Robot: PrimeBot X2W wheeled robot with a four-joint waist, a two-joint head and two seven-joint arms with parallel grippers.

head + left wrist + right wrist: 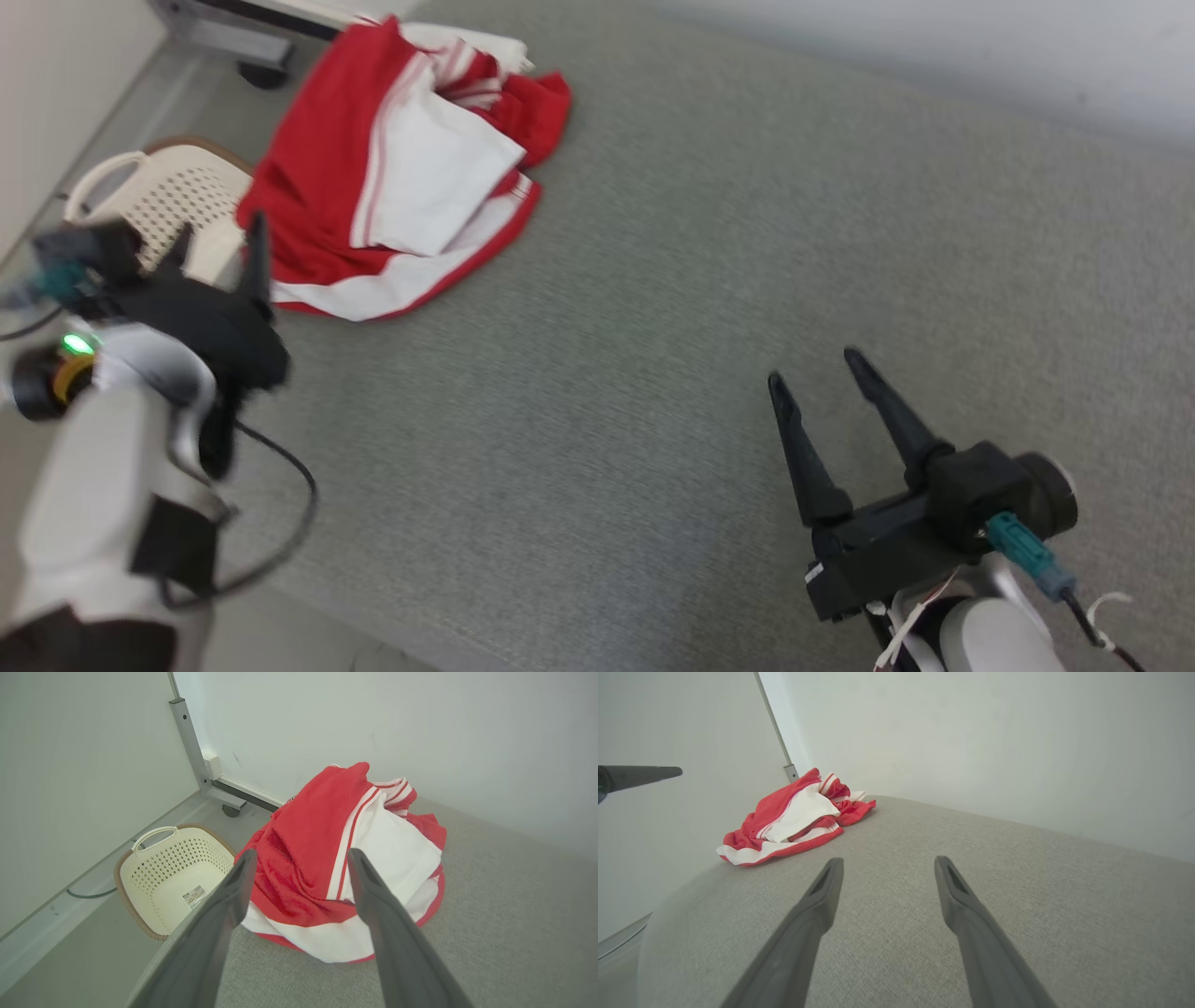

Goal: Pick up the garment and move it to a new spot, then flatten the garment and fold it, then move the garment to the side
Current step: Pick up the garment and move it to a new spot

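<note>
The garment [401, 177] [303, 826] [784, 821], red with white panels and thin white stripes, lies crumpled in a loose heap at the far left corner of the grey fabric-covered worktop [653, 373] [514, 905] [1017, 882]. A white hem band edged in red runs along the heap's near side, and a broad white panel lies folded over the top. The heap's left side reaches the worktop's left edge.

The left gripper [217, 233] [302, 854] hovers at the left edge of the worktop, just short of the garment's near side. Its two dark fingers are spread wide apart, point at the heap and grasp nothing. In the left wrist view the cloth shows between the fingertips, apart from both.

The right gripper [813, 367] [888, 860] hangs over the near right part of the worktop, well apart from the garment. It too is released, with its fingers splayed over bare grey fabric and nothing between them.

Beyond the left edge, a cream perforated basket [159, 196] [163, 868] with a brown rim and a loop handle stands on the floor below, just beside the garment's corner. Behind it a metal frame post [187, 737] rises against the pale wall, with a small caster [230, 810] at its foot.
</note>
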